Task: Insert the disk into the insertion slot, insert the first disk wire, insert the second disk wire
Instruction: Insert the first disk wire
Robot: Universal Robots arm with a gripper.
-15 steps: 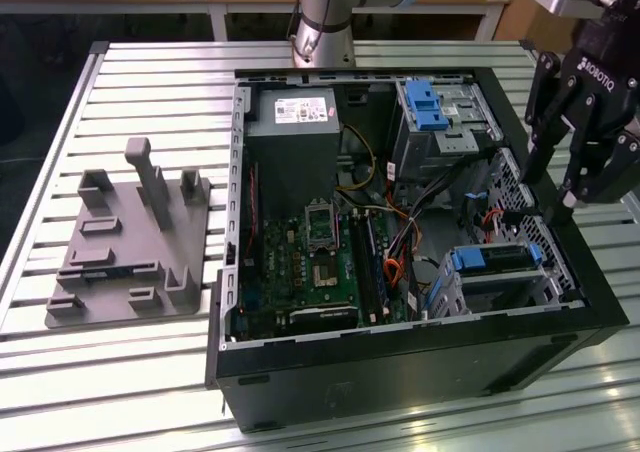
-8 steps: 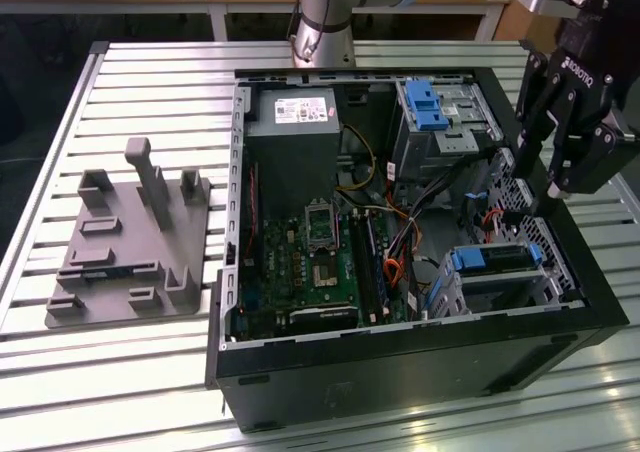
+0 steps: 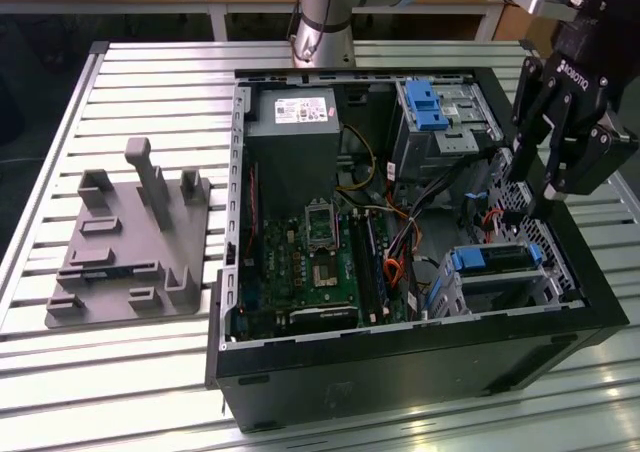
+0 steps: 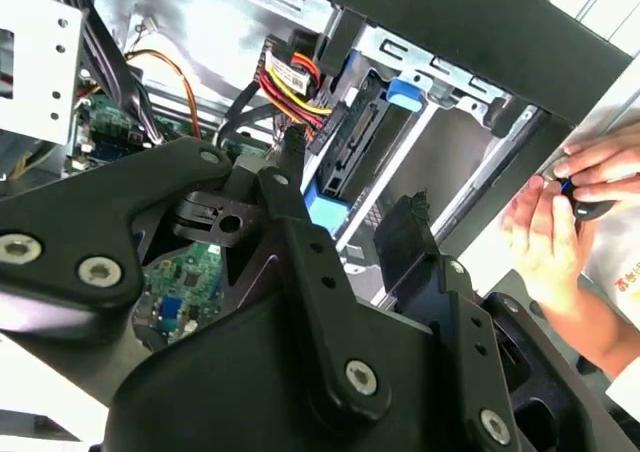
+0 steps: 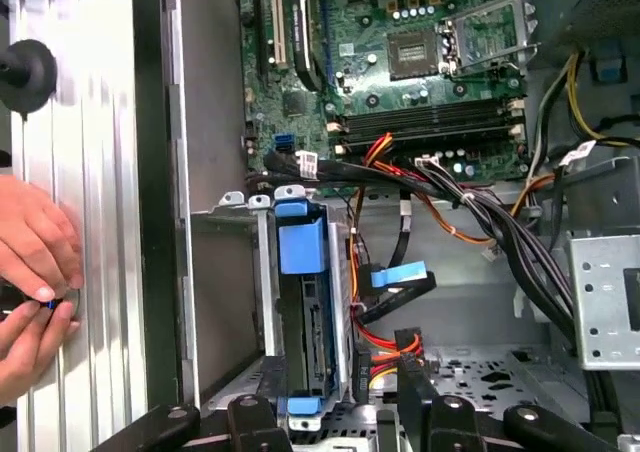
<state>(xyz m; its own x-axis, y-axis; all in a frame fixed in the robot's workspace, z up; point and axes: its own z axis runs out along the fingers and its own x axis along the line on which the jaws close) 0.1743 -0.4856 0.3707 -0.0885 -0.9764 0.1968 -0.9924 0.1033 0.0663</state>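
The disk [image 3: 495,260], silver in its blue carrier, sits inside the insertion slot [image 3: 548,277], a perforated metal cage at the case's near corner on the exterior view's right. My gripper [image 3: 530,192] hangs open just above the cage. In the first wrist view the disk [image 5: 303,317] lies in the cage [image 5: 225,272], and my gripper [image 5: 340,372] straddles its connector end. A loose blue-tipped wire [image 5: 398,275] and a black plug with red and yellow wires [image 5: 385,357] lie beside it. In the second wrist view the plug [image 4: 290,72] hangs close to one fingertip [image 4: 290,142].
The open computer case [image 3: 400,372] lies on a slatted metal table [image 3: 150,72]. A blue-latched bay [image 3: 430,107], motherboard [image 3: 320,262] and power supply [image 3: 290,112] fill it. A grey fixture [image 3: 130,242] stands to the exterior view's left. A person's hands [image 5: 35,272] work beside the case.
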